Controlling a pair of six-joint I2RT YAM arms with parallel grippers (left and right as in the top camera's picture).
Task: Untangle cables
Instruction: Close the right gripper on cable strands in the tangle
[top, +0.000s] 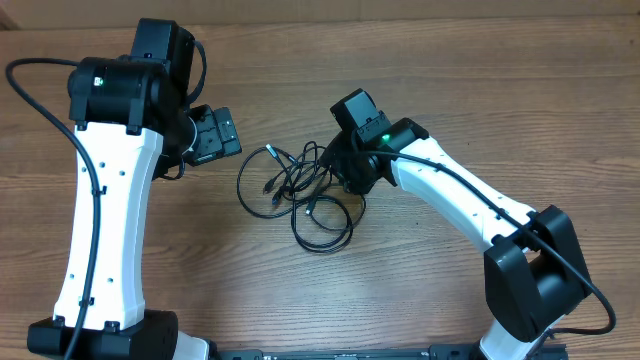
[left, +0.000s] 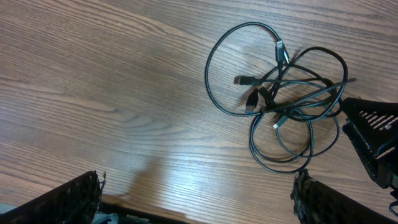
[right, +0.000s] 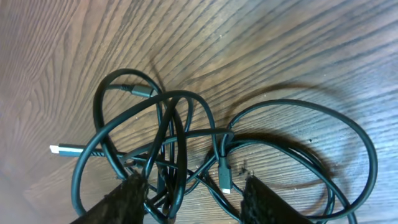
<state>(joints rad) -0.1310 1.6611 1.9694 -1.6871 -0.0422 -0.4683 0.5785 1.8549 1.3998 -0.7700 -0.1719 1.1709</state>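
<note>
The cables (top: 300, 178) lie as one tangle of thin black cords in the middle of the wooden table, with loose loops spreading left and toward the front. My right gripper (top: 352, 170) hovers over the tangle's right side. In the right wrist view its jaws (right: 193, 183) stand apart with several strands (right: 180, 149) and a small plug (right: 224, 177) below the fingers, not clamped. My left gripper (top: 215, 138) hovers left of the tangle, wide open (left: 198, 183) over bare wood. From there the cables (left: 292, 99) appear at upper right.
The wooden table (top: 450, 90) carries nothing else. A silvery plug end (right: 62, 149) sticks out on the tangle's left. The right gripper's black body (left: 373, 134) shows at the right edge of the left wrist view. Thick black arm wires run along both arms.
</note>
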